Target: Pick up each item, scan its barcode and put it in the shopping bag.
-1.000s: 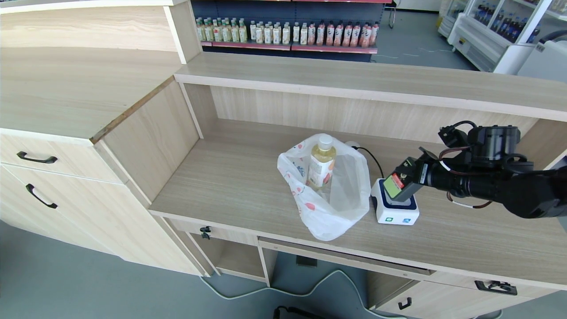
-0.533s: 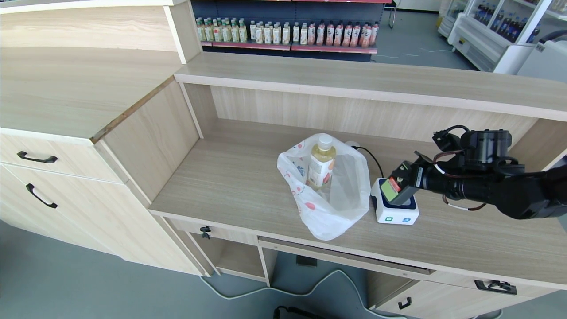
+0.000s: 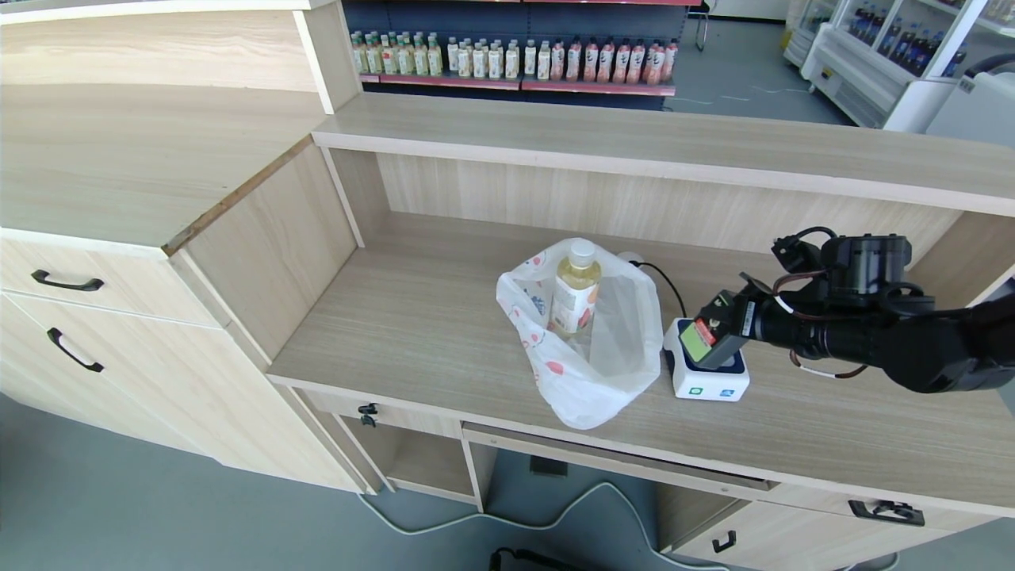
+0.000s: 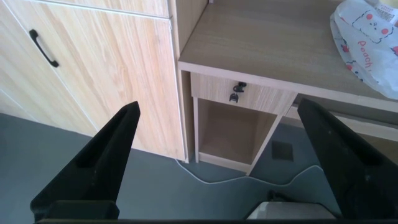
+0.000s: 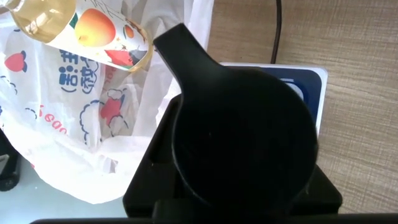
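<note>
The jaws of the right gripper (image 3: 718, 339) pinch a small box (image 3: 696, 342) just above the scanner (image 3: 706, 382), right of the bag (image 3: 603, 373) on the bench (image 3: 428, 317). The box looks light and stiff, so I judge its flat sides give a good hold. The jaws of the left gripper (image 4: 217, 112) are spread.

Bottle (image 3: 574, 300): white label with a peach picture. Bag (image 3: 591, 385): red lettering among cartoon prints. Scanner (image 3: 706, 385): green and blue square signs on its front. Box (image 3: 699, 342): green-and-red label, print illegible.
</note>
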